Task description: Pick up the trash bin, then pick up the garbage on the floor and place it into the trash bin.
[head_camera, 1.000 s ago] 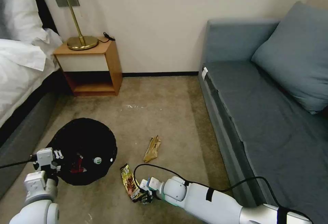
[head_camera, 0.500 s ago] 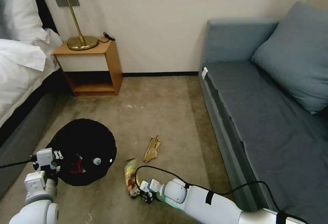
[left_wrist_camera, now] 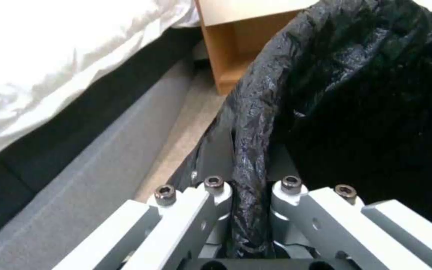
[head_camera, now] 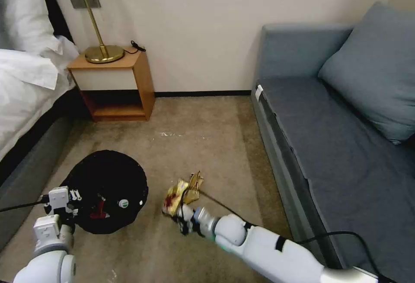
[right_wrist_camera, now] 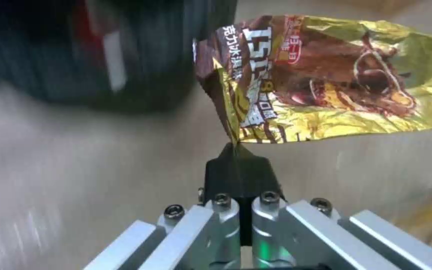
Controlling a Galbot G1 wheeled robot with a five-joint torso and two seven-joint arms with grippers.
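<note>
Two grippers engaged: left gripper [left_wrist_camera: 248, 210] fingers clamp bin [head_camera: 108, 188] rim at near left; right gripper [right_wrist_camera: 238, 165] fingers pinch wrapper [right_wrist_camera: 336, 82] by one corner, above floor right of bin. So slight a hold risks slipping.

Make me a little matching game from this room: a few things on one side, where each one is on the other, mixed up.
Things:
1. yellow wrapper
2. bin rim
3. tan wrapper
4. bottle

Places:
A. lying in the bin
B. on the carpet
C. pinched in the right gripper
D. clamped in the left gripper

Pairs: 1-C, 2-D, 3-B, 4-A
</note>
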